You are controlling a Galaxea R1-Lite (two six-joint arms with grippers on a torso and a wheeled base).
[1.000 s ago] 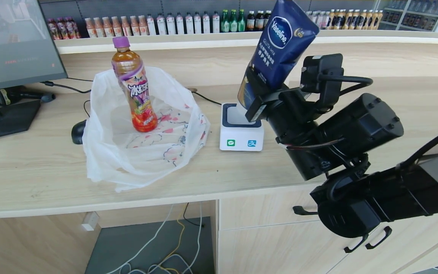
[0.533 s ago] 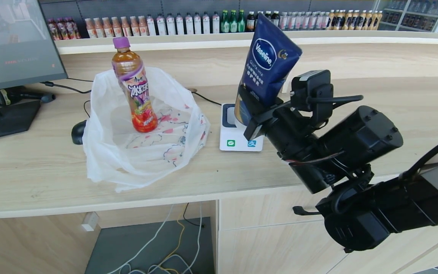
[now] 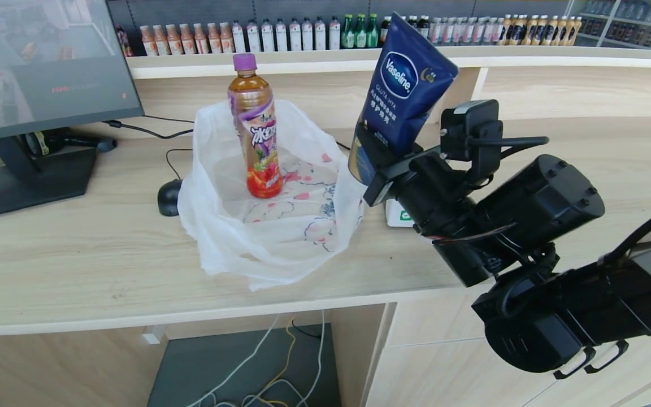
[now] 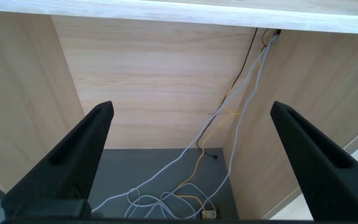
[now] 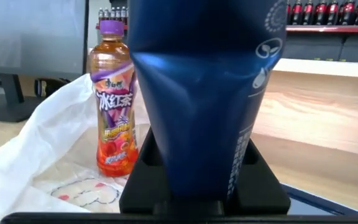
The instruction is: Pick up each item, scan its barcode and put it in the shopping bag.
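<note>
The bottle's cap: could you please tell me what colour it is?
Purple. The cap shows best in the right wrist view.

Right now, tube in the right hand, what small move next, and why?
Probably shift the right hand toward the robot's left, over the open bag. The tube is clamped beside the bag's right edge, not above it, and the bottle stands upright at the back, leaving room in front.

Glossy tube (image 3: 402, 96), crinkled plastic bag (image 3: 280, 249), matt wooden counter (image 3: 77, 249).
</note>
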